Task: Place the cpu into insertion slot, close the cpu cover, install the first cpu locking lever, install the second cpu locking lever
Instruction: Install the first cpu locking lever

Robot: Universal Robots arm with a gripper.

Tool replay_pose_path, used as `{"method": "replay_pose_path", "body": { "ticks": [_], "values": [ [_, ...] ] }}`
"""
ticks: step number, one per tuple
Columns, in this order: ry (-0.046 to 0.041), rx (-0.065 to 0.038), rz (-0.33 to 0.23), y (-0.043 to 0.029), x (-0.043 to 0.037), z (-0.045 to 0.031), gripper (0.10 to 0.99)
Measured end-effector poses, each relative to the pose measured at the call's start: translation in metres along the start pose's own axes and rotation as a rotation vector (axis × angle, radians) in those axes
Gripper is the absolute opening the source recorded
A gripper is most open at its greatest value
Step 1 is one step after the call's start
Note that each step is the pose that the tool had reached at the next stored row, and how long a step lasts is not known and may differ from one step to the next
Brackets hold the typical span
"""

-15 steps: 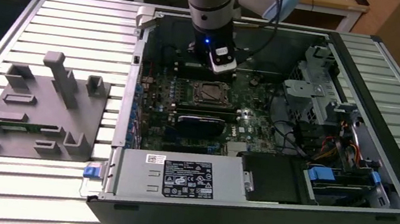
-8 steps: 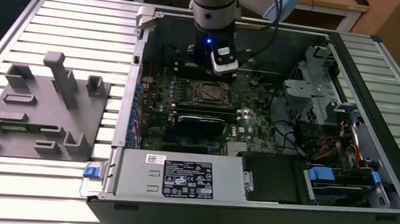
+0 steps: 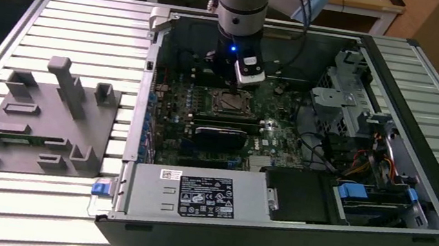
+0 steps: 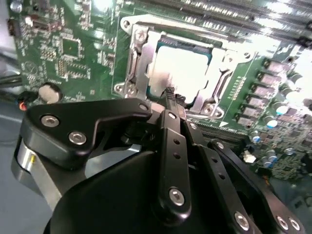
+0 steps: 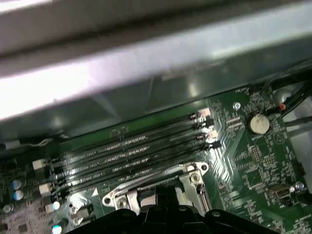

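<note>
- We see the gripper [image 4: 171, 96] low inside the open computer case [image 3: 418, 192], its black fingers [image 4: 173, 141] pressed together at the tips, holding nothing.
- The fingertips hang just above the edge of the insertion slot [image 4: 134, 63] on the green motherboard [image 4: 58, 53].
- The cpu [image 4: 183, 68] lies flat in the slot, with the cpu cover [image 4: 214, 80] framing it.

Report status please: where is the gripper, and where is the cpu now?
Gripper low over the insertion slot, fingertips together at the socket edge. Cpu seated in slot, cpu cover down around it. Nothing in the way.
</note>
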State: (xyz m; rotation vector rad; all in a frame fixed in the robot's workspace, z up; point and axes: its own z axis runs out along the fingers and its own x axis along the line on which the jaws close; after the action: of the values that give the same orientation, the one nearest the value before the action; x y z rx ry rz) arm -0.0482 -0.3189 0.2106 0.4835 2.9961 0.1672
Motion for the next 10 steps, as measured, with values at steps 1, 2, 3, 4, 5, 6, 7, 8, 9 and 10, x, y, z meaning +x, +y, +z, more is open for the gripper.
{"method": "replay_pose_path", "body": {
  "ticks": [1, 2, 3, 4, 5, 6, 7, 8, 9, 10],
  "values": [
    [0.0062, 0.002, 0.001, -0.0015, -0.0012, 0.0001, 0.106],
    [0.0121, 0.005, 0.001, -0.0029, -0.0025, 0.0002, 0.106],
    [0.017, 0.007, 0.001, -0.0044, -0.0036, 0.0002, 0.106],
    [0.0206, 0.009, 0.002, -0.0058, -0.0046, 0.0003, 0.106],
    [0.0225, 0.012, 0.002, -0.0068, -0.0056, 0.0003, 0.106],
    [0.0223, 0.017, 0.001, -0.007, -0.0061, 0.0006, 0.106],
    [0.0203, 0.027, 0.001, -0.0071, -0.0064, 0.0006, 0.106],
    [0.0171, 0.038, -0.001, -0.0072, -0.0066, 0.0006, 0.106],
    [0.014, 0.048, -0.002, -0.0072, -0.0068, 0.0008, 0.106],
    [0.0116, 0.058, -0.003, -0.0071, -0.0069, 0.0009, 0.106]
  ]
}}
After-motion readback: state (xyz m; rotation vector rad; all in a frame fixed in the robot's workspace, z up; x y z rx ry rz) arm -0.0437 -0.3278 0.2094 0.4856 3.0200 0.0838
